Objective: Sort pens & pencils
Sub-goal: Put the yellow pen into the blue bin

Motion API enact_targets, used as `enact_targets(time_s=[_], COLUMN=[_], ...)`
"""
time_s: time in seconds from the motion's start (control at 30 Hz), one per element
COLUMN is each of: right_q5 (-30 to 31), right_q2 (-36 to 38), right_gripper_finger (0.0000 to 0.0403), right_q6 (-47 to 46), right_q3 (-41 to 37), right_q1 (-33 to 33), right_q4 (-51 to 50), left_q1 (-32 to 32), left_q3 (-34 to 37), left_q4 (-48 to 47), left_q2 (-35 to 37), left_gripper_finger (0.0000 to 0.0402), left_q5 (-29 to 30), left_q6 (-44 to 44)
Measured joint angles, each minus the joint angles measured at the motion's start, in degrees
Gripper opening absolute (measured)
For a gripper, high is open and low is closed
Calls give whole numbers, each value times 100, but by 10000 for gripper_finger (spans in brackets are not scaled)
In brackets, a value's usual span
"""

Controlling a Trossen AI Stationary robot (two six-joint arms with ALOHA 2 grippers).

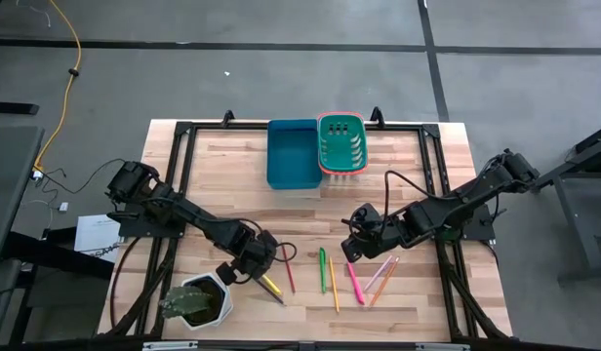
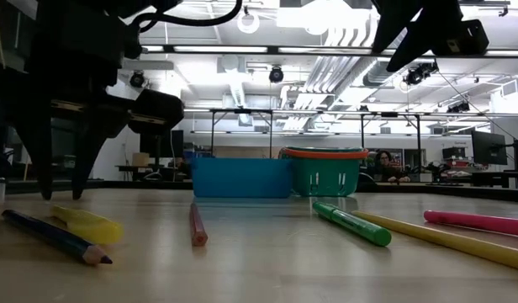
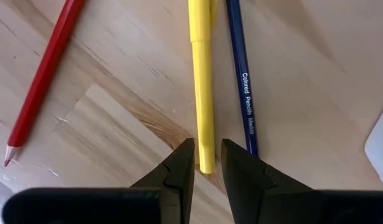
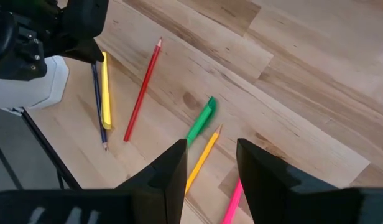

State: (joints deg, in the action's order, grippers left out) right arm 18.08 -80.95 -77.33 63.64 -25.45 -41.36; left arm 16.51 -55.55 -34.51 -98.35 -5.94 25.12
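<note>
High view shows the pens and pencils scattered along the near part of the light wooden tabletop [image 1: 232,166], none yet in the blue plastic bin [image 1: 292,153] or the green slotted basket [image 1: 341,143] at the far edge. The left end effector [image 1: 266,268] hangs low over the near-left cluster. In the left wrist view its fingers [image 3: 179,168] stand slightly apart, straddling the tip of the yellow plastic marker [image 3: 202,81] without clamping it. A dark blue wooden colouring pencil [image 3: 241,74] lies just beside that marker, almost touching, and a red wooden pencil [image 3: 42,74] lies apart, further right on the tabletop. The right end effector [image 1: 351,249] hovers over the middle group with its fingers partly open, holding nothing; below it lie a green marker [image 4: 201,119], an orange pencil [image 4: 203,155] and a pink marker [image 4: 232,205]. A white pot with a plant [image 1: 195,302] sits at the near-left corner.

These sticks look light and rigid, so little force should be needed, but their smooth round barrels would probably roll or slip. Gripping the yellow marker at its very end risks it pivoting; taking it nearer mid-barrel would balance it better. The blue pencil sits so close that one finger may catch it.
</note>
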Motion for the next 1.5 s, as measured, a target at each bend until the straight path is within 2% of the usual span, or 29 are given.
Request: enact_targets(time_s=[1.5], right_q5=[64], right_q2=[0], right_gripper_finger=[131], right_q6=[41], right_q3=[0], right_q1=[-2], right_q4=[0], left_q1=[-4], left_q3=[0], left_q4=[-229], left_q2=[-131], left_gripper_finger=[67], left_q5=[114], left_q6=[-9])
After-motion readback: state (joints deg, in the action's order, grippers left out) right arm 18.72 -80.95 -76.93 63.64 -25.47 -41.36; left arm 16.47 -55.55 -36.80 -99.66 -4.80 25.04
